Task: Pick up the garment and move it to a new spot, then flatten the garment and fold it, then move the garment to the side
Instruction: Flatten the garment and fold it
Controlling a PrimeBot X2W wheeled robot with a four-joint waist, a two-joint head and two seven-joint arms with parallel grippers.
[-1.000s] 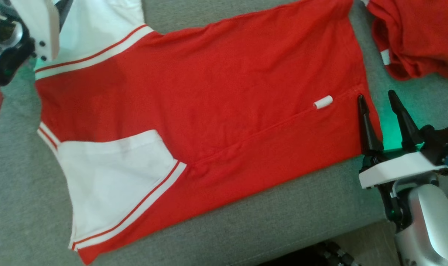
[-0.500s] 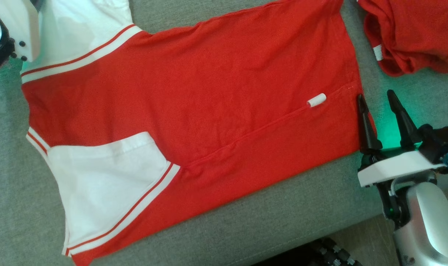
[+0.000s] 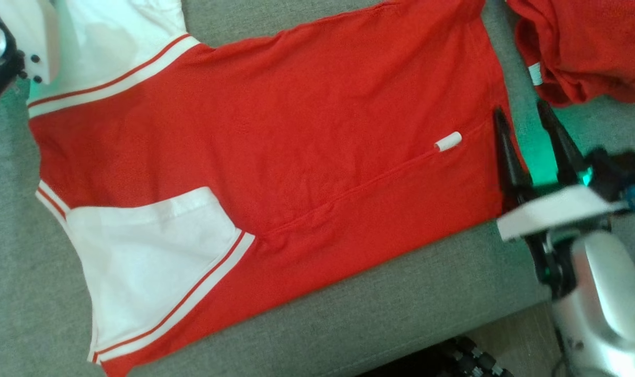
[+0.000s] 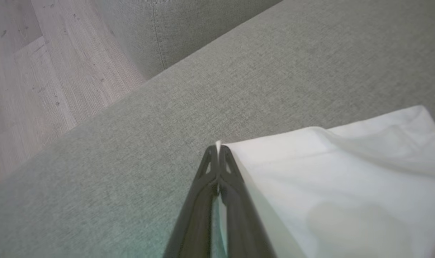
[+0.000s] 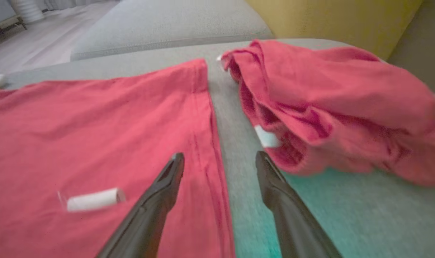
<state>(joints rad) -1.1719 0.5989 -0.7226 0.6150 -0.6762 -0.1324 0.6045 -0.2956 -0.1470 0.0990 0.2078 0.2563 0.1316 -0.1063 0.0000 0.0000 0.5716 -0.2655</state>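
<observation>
On the sofa (image 3: 348,319), left hand (image 4: 217,147) pinches garment (image 3: 296,131).

Looking steeply down from the head onto the shirt (image 3: 296,131); close along the left gripper (image 4: 217,150) at its white sleeve (image 4: 346,186); low along the right gripper (image 5: 220,156) over the hem (image 5: 203,107), shared with the head view.

A: What is seen underneath?
B: A grey woven sofa cushion (image 3: 401,314), tinged green by a glow (image 5: 346,215).
A: And beyond it?
B: Pale wood-plank flooring (image 4: 31,89) is shown; a yellow backing (image 5: 328,18) is glimpsed.
</observation>
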